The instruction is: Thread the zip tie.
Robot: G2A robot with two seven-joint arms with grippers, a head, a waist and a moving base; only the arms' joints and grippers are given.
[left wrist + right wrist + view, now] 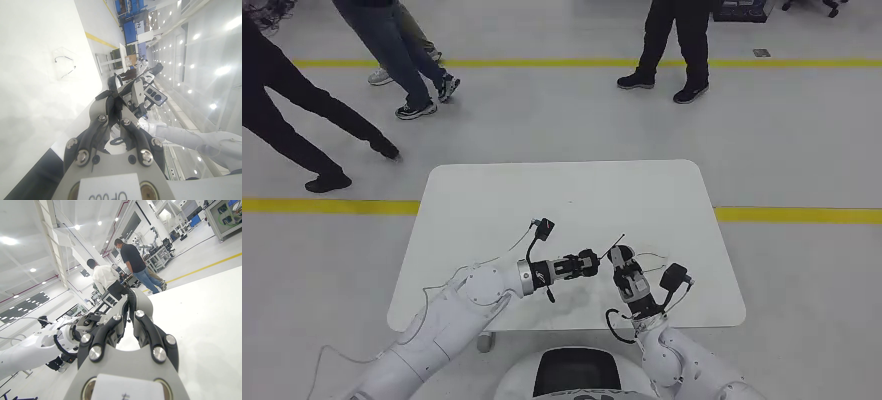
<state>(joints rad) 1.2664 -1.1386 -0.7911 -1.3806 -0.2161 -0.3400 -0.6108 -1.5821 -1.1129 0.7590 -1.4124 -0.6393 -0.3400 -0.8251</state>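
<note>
1. left gripper (590, 263): i read its fingers as fully closed in the left wrist view (112, 95). the dark pads are pressed together, and a black piece of the thin black plastic zip tie (108, 94) is pinched at the tips and sticks out just past them.

2. right gripper (618, 256): in the right wrist view (129, 299) i see its two fingers closed with no gap. the zip tie (129, 308) runs between them as a narrow dark strip and pokes out beyond the fingertips.

3. relative position: from the top view, both grippers meet almost tip to tip over the near part of the white rounded rectangular table (562, 190), towards its right half. the left gripper lies roughly level and the right one points away from the robot.

4. task item: the zip tie (614, 243) is held off the table between the two grippers. its free end slants up and away from where they meet.

5. other item: in the left wrist view i note a clear plastic bag (60, 71) lying flat on the table, well apart from the grippers, with thin black curved strips inside.
</note>
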